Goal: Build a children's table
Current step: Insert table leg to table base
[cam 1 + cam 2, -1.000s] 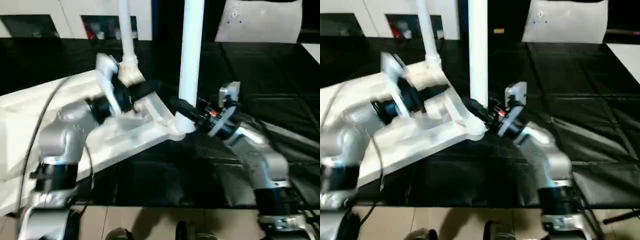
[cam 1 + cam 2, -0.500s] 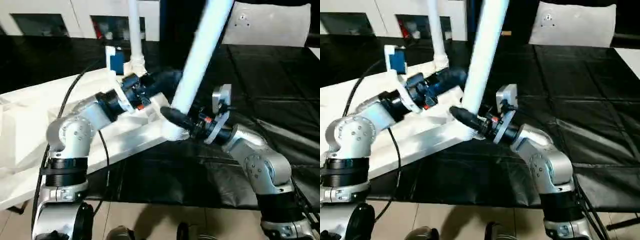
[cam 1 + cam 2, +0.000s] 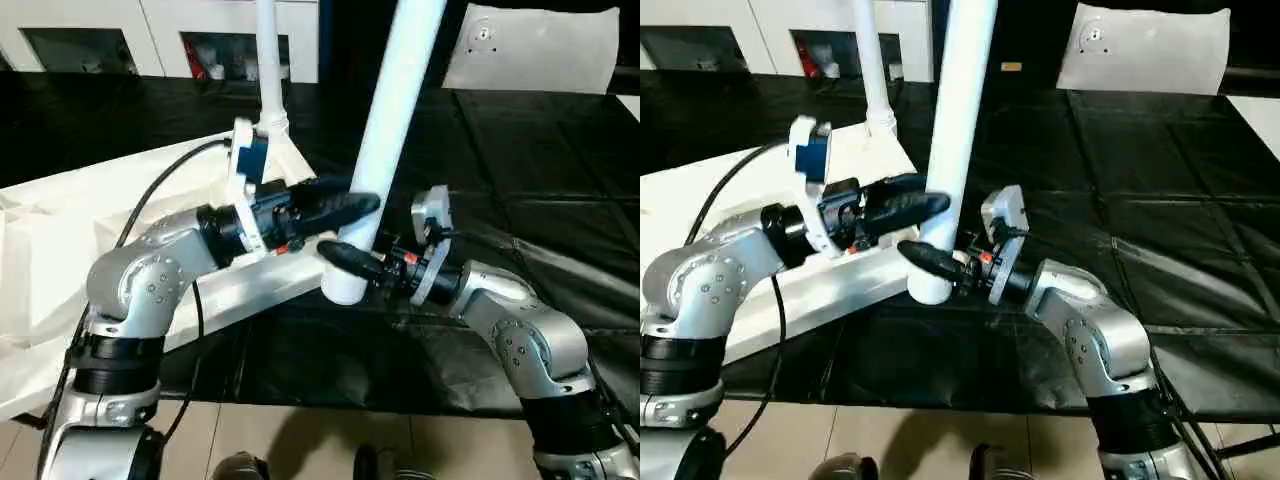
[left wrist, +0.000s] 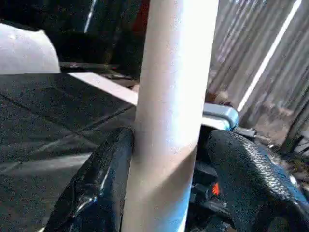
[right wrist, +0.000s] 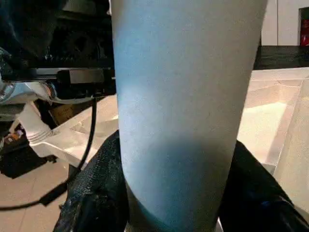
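The left hand [image 3: 350,208] has swung over to the near leg [image 3: 385,140].

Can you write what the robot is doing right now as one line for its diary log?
step: fitting leg | right claw: shut on near leg | left claw: open around it | far leg: upright in table top

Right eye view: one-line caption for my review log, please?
Both pincers, left and right, meet on a near-upright white leg at the tabletop's corner.

Both head eyes look forward and down on the white leg [image 3: 385,150] — offset sideways, sharing that scene. Each wrist camera faces the leg close up — from opposite sides.
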